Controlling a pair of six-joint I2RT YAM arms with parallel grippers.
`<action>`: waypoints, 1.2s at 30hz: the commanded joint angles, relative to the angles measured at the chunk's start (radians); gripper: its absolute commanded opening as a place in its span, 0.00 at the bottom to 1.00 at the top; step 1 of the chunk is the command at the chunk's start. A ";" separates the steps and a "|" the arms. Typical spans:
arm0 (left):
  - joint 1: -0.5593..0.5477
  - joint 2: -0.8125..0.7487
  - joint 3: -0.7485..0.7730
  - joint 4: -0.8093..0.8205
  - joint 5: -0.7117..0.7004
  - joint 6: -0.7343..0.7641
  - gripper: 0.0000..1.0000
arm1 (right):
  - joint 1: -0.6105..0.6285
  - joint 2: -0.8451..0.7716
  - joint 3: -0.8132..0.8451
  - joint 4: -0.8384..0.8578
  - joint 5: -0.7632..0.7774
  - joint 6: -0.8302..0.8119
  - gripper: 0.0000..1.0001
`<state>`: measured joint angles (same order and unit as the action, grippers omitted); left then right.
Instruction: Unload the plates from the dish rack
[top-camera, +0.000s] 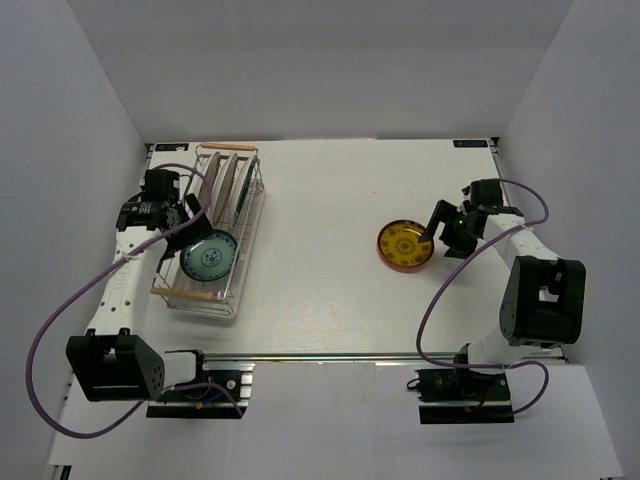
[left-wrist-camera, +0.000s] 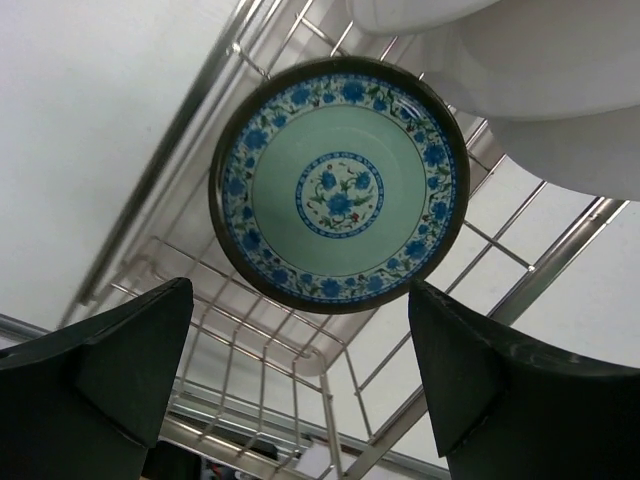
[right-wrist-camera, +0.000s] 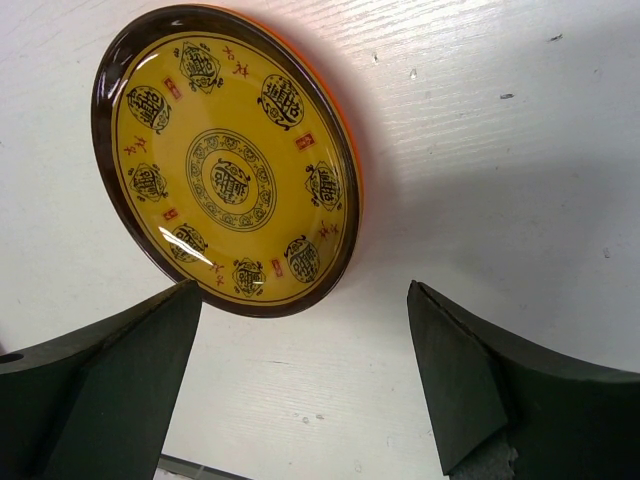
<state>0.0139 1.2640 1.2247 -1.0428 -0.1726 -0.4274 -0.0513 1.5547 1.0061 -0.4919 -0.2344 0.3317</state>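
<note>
The dish rack (top-camera: 238, 262) is a silver wire basket with wooden handles at the left of the table. A blue-green patterned plate (top-camera: 209, 256) lies flat in its near part, also in the left wrist view (left-wrist-camera: 338, 184). Upright white plates (top-camera: 224, 186) stand in its far part. My left gripper (top-camera: 187, 222) is open just over the rack's left side, short of the blue-green plate; in its wrist view (left-wrist-camera: 300, 385) nothing is between the jaws. A yellow patterned plate (top-camera: 405, 245) lies on the table at the right (right-wrist-camera: 225, 160). My right gripper (top-camera: 440, 232) is open beside it, empty.
White walls close in the table on three sides. A metal rail (top-camera: 330, 356) runs along the near edge between the arm bases. Purple cables (top-camera: 50, 330) loop from both arms. Undersides of the upright plates (left-wrist-camera: 520, 80) show close above the left gripper.
</note>
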 joint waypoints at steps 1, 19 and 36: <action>0.006 0.003 -0.037 -0.020 0.042 -0.106 0.98 | -0.001 -0.022 0.022 0.007 0.009 -0.014 0.89; 0.006 0.100 -0.131 -0.026 0.005 -0.320 0.98 | -0.004 0.001 0.034 0.001 0.010 -0.025 0.89; 0.006 0.054 -0.277 0.122 -0.034 -0.399 0.96 | -0.004 -0.002 0.037 -0.002 0.006 -0.034 0.89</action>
<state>0.0139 1.3613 0.9691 -0.9863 -0.1825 -0.8093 -0.0513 1.5578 1.0061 -0.4957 -0.2306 0.3096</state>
